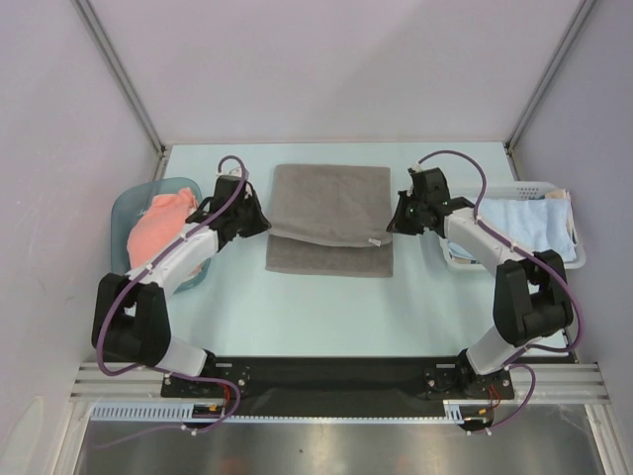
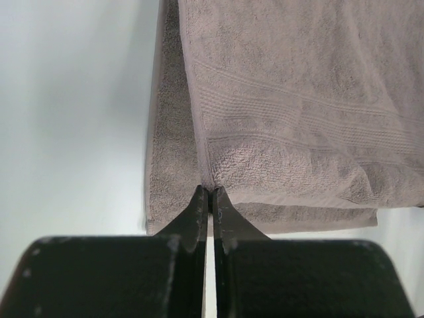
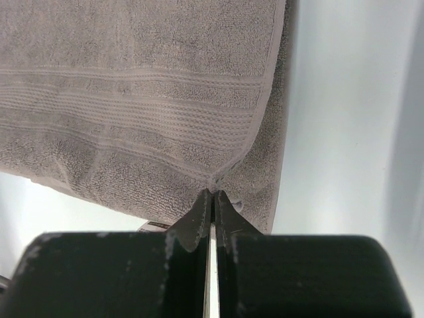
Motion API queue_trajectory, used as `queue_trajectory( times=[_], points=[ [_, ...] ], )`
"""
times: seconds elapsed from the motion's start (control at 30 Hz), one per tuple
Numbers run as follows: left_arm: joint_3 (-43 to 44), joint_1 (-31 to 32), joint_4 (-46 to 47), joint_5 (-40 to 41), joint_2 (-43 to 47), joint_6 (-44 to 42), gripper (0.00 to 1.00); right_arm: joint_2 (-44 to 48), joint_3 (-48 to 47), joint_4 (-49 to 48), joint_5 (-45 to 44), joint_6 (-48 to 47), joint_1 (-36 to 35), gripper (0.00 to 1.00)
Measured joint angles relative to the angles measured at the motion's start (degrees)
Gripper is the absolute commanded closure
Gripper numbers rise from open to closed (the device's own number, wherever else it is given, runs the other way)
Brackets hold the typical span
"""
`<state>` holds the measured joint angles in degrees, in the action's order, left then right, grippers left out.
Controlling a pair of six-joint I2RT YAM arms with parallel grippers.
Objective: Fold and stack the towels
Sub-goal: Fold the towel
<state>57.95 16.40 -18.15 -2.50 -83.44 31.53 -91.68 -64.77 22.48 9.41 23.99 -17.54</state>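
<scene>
**At mid-bench: grey towel half folded, both corners pinched**

The grey towel [image 1: 331, 213] lies in the middle of the bench [image 1: 326, 307], its upper flap doubled over the lower layer. My left pincer [image 2: 210, 192] is pressed together on the flap's left corner and my right pincer [image 3: 213, 193] on its right corner. The held edge, with its white label [image 1: 376, 242], sits short of the lower layer's near edge.

As I judge it, I should draw both corners toward me at the same pace. That holds the hem taut and parallel, so I can lay it flush before letting go. Uneven pulling would skew the fold.

Bare bench shows on my side of the towel, which gives room to pull. Sideways is tighter. The blue tub [image 1: 124, 203] with the pink towel [image 1: 163, 226] is just beside my left arm. The white basket [image 1: 579, 259] with the light blue towel [image 1: 524, 220] is just beside my right.
</scene>
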Motion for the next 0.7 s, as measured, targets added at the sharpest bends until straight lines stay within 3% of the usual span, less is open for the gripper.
queue_trajectory(
  times=[0.7],
  points=[
    [-5.3, 0.0, 1.0, 0.0, 3.6, 0.0, 0.99, 2.4, 3.5, -0.1, -1.8, 0.9, -2.4, 1.00]
  ],
)
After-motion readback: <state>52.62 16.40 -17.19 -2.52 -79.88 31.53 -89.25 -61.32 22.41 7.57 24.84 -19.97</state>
